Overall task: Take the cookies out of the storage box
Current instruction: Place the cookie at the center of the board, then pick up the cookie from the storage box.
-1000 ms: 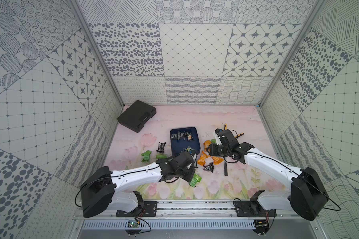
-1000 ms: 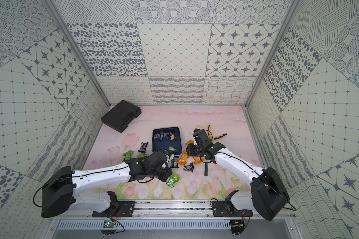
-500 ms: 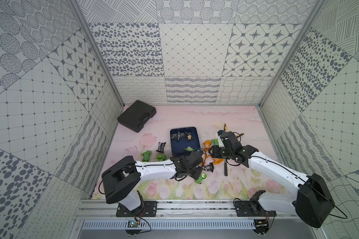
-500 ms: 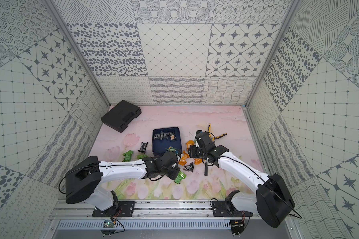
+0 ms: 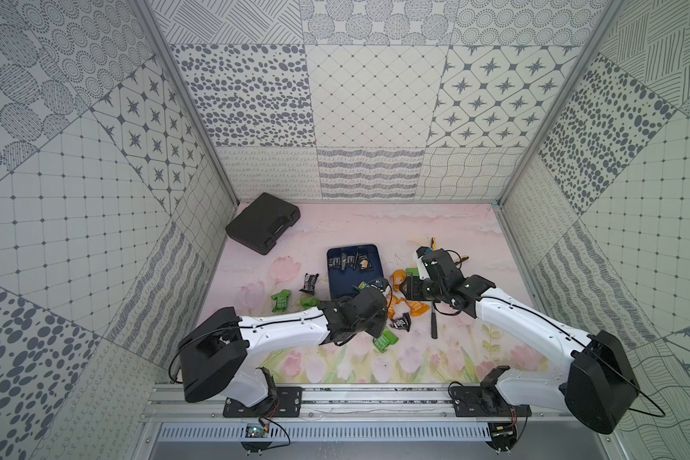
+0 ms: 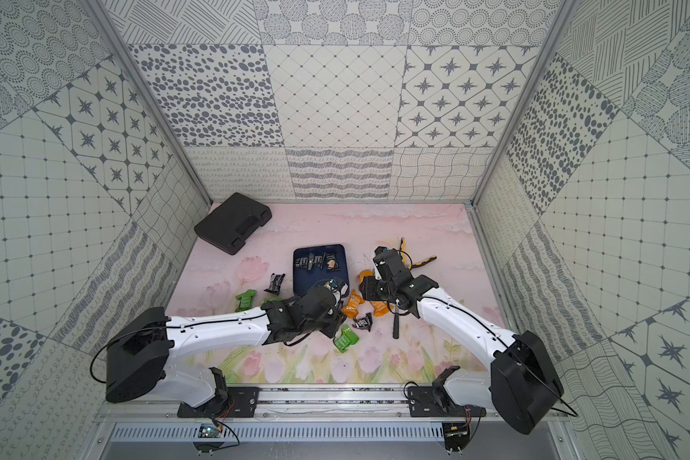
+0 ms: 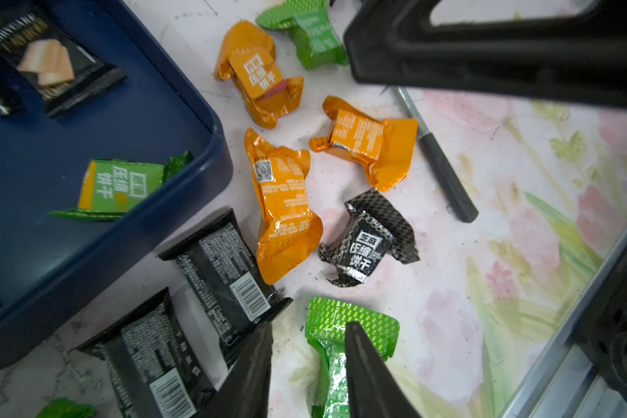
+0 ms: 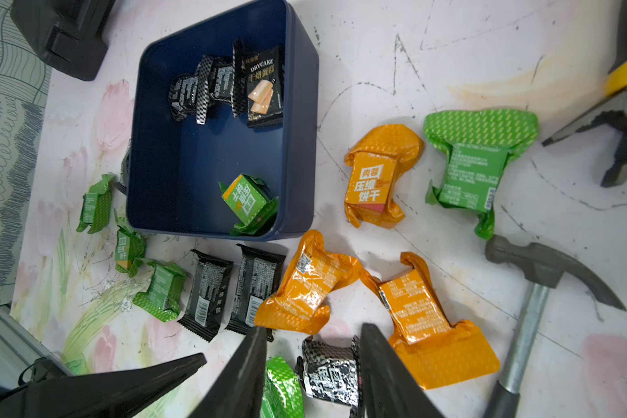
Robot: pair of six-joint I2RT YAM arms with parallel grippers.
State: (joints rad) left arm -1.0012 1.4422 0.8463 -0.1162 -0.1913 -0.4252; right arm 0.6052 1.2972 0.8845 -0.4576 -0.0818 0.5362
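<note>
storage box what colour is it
Dark navy blue; the storage box shows best in the right wrist view.

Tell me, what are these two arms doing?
Two robot arms are working over small crinkly wrapped cookie packets beside a shallow navy blue tin tray. The left gripper stands open over a bright green packet on the pink flowered table; the right gripper hovers open above a black chequered packet. Many packets lie around the tray; some black ones and one green one sit inside.
</note>
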